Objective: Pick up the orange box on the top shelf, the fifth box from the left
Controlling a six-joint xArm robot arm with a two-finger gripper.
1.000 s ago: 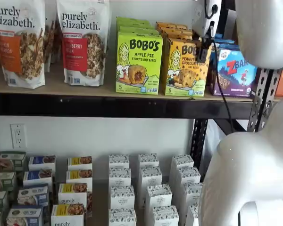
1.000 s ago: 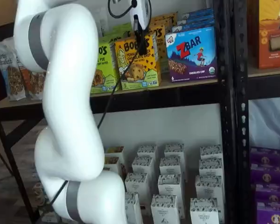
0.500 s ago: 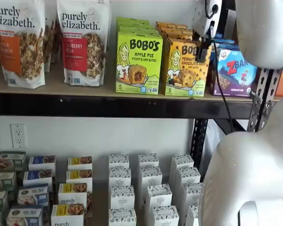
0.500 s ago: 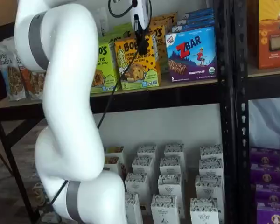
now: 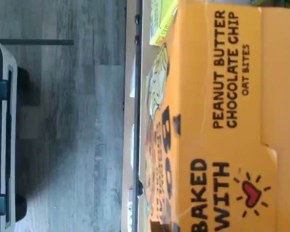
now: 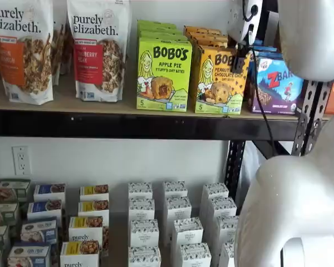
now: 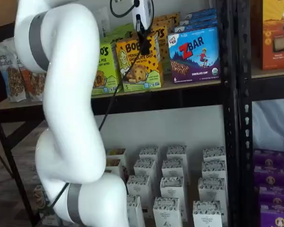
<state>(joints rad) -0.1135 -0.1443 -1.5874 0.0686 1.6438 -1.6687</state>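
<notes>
Orange box [image 6: 220, 79] is standing on the top shelf [image 6: 139, 124] between green and blue boxes, end effector [image 7: 144, 41] is hanging at its front top edge, grip unclear; next: closing on it, lifting out.

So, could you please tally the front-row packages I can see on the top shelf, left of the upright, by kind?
Front row on the top shelf, in a shelf view:
Granola bags: 2
Green Bobo's box: 1
Orange box: 1
ZBar box: 1
Total: 5
</notes>
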